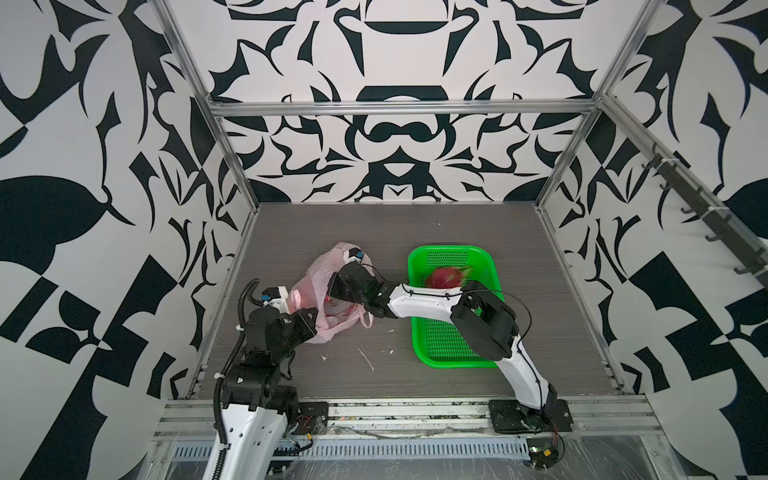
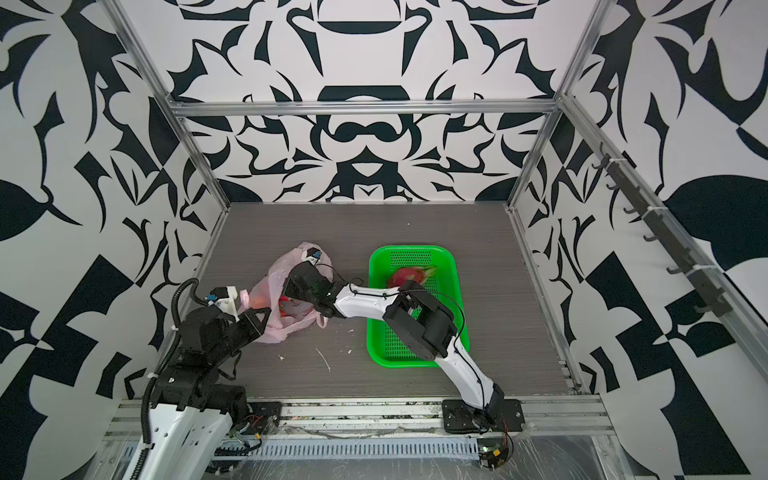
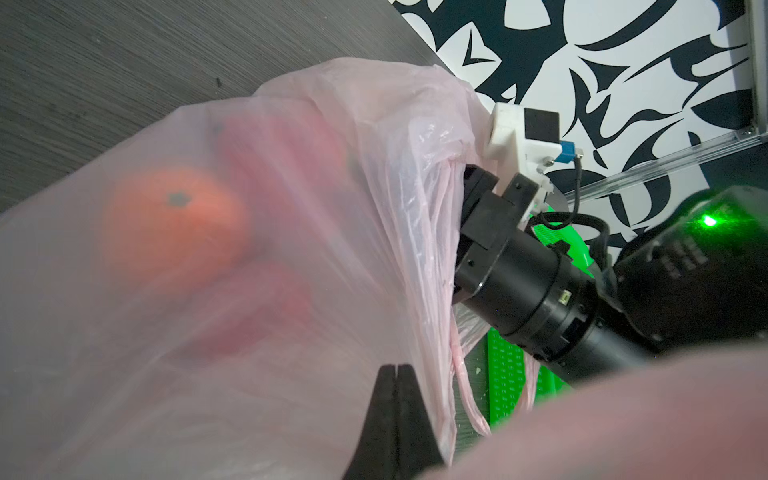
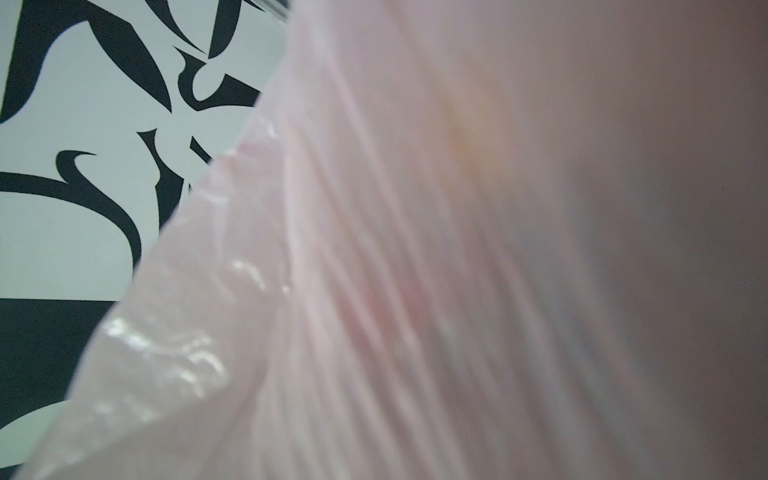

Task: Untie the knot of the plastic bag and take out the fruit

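Grey wood-grain tabletop [image 1: 415,232], left part: thin translucent pink plastic bag [image 1: 328,259], judged limp, slippery, tear-prone, holding 1 round orange [image 3: 174,224]. Left gripper [image 3: 395,376] pinches its film. The right gripper [image 1: 338,289] reaches inside, jaws hidden, spread impossible to tell. Grasp firm fruit around its middle.

In a top view the pink plastic bag [image 2: 276,330] lies on the grey table [image 2: 374,232]. The left gripper [image 2: 254,319] is closed on its left side, and orange and red fruit [image 2: 258,300] shows dimly through the film. The right gripper [image 2: 294,291] reaches across into the bag's open mouth, its fingertips hidden there. Near the bag on its right stands the green perforated basket [image 2: 374,324], holding one magenta dragon fruit [image 2: 405,275] that is partly covered by the right arm.
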Robot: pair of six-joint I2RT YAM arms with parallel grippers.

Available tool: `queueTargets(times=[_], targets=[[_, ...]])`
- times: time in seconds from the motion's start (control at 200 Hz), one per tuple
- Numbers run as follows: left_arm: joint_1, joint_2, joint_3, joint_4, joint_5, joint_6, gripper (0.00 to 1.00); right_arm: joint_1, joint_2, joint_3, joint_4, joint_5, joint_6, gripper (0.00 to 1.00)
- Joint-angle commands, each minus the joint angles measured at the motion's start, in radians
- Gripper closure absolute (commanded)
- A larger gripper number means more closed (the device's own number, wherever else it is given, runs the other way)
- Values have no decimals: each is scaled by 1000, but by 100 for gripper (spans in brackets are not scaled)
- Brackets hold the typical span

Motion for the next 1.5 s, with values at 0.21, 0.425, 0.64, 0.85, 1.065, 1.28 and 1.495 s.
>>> queueTargets(times=[0.21,0.425,0.64,0.85,1.065,1.28,1.495], targets=[[-2,-19,-21,15,19,5,100,-6,8,42,59,-7,-4,75],[-2,-16,-37,26,25,-3,100,-6,7,35,88,-11,-2,79],[-2,-6,-37,37,30,-2,100,-10,15,39,101,-17,1,81],[-2,-12,-39,35,29,-1,100,-13,24,42,115,-26,13,82],[-2,-14,-38,30,30,-1,100,-15,28,32,136,-31,21,88],[-2,-12,-38,27,15,-6,100,-17,22,24,147,-37,23,91],[-2,-24,-35,9,-18,-16,100,-20,14,4,166,-40,23,96]])
